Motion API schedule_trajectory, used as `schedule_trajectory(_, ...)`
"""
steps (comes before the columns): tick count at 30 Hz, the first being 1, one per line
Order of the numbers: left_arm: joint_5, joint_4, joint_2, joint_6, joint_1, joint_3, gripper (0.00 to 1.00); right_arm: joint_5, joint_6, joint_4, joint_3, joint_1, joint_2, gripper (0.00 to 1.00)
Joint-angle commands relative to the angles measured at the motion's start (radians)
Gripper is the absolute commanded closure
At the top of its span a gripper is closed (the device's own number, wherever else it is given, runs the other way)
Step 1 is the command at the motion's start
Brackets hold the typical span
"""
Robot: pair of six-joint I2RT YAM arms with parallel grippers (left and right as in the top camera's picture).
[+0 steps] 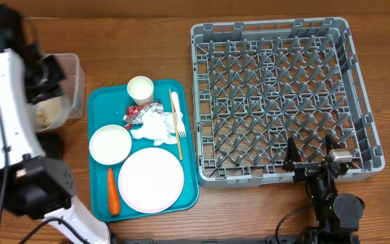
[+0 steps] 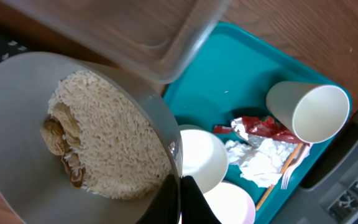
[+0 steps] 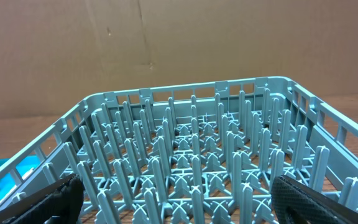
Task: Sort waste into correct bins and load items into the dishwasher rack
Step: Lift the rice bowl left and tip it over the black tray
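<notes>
Left gripper [image 2: 176, 198]: jaws clamped on the rim of the grey bowl [image 2: 17, 124], which holds rice and nut scraps [image 2: 104, 149] beside the clear tub [image 2: 148, 37] near the desk's [image 1: 147, 27] left edge. Right gripper [image 3: 176, 199]: jaws spread wide at the near wall of the dishwasher rack [image 3: 185, 102], on the desk's right half. Plate [image 1: 151, 179], cup [image 1: 140, 89], carrot [image 1: 112, 191] and napkin [image 1: 156, 129] lie on the teal tray [image 1: 103, 102].

Teal tray [image 1: 103, 108], grey lattice rack [image 1: 283, 102], orange carrot [image 1: 113, 192], pale pink plate [image 1: 151, 179], red-and-silver wrapper [image 1: 139, 113], perhaps greyish bowl [image 2: 8, 112]
</notes>
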Motion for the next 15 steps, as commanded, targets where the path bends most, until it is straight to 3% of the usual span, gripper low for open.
schedule_trajectory(1,0.066,-0.013,-0.127,0.008,0.100,0.011,0.96,0.008,-0.007,0.003,-0.010,-0.008,-0.009,0.00)
schedule_trajectory(9,0.241,-0.005,-0.218,0.080,0.271,-0.077,0.96,0.008,-0.007,0.003,-0.010,-0.008,-0.009,0.00)
schedule_trajectory(15,0.425,0.077,-0.242,0.160,0.385,-0.269,0.96,0.008,-0.007,0.003,-0.010,-0.008,-0.009,0.00)
